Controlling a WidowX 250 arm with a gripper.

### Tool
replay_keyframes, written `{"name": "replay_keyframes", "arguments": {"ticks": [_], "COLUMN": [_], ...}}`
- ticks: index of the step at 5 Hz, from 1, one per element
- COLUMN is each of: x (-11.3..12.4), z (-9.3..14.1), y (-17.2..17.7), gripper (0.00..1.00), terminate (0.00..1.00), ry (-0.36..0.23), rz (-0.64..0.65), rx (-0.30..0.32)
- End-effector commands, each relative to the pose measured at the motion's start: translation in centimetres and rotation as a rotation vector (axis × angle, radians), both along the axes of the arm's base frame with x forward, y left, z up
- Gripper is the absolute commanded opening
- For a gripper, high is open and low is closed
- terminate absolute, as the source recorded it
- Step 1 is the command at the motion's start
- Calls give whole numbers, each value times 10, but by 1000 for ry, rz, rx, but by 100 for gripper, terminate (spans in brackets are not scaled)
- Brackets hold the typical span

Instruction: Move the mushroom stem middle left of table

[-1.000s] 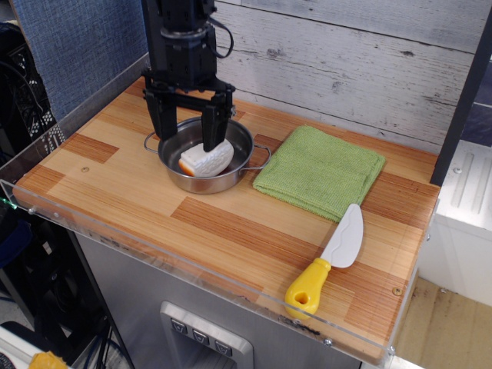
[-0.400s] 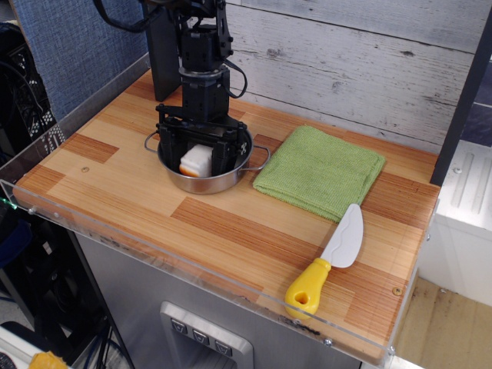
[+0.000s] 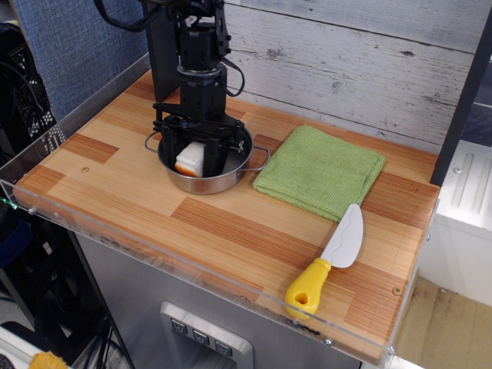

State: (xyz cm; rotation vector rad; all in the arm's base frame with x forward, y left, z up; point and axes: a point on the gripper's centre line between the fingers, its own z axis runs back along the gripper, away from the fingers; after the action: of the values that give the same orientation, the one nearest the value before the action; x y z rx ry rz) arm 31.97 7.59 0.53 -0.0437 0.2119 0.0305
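The mushroom stem (image 3: 190, 159), a small white block with an orange end, sits inside the steel pot (image 3: 223, 181) at the back left of the wooden table (image 3: 231, 231). My black gripper (image 3: 192, 157) reaches straight down into the pot, and its two fingers are closed against the sides of the stem. The stem is low in the pot, tilted with its orange end to the lower left. I cannot tell whether it touches the pot's bottom.
A folded green cloth (image 3: 320, 171) lies right of the pot. A white-bladed, yellow-handled knife (image 3: 329, 258) lies near the front right. A clear acrylic rim (image 3: 154, 250) runs along the front and left edges. A plank wall stands behind.
My gripper has come down into the pot and its fingers have closed from wide apart onto the stem, which has turned more upright between them.
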Motion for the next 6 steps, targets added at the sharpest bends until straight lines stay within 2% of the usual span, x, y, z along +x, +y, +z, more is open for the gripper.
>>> {"name": "replay_keyframes", "arguments": {"ticks": [1,2,3,4,6], "x": [-7,-10,-13,-16,-6], "z": [25,42,69,79,80], "y": [-5,-19,-30,-14,75], "gripper": [0,0,0,0,0], "terminate": [0,0,0,0,0], "ry": [-98,-216,-320,-344,-264], "rz": [-15,36,91,135,236], "rx": [10,23,-7,-6,70]}}
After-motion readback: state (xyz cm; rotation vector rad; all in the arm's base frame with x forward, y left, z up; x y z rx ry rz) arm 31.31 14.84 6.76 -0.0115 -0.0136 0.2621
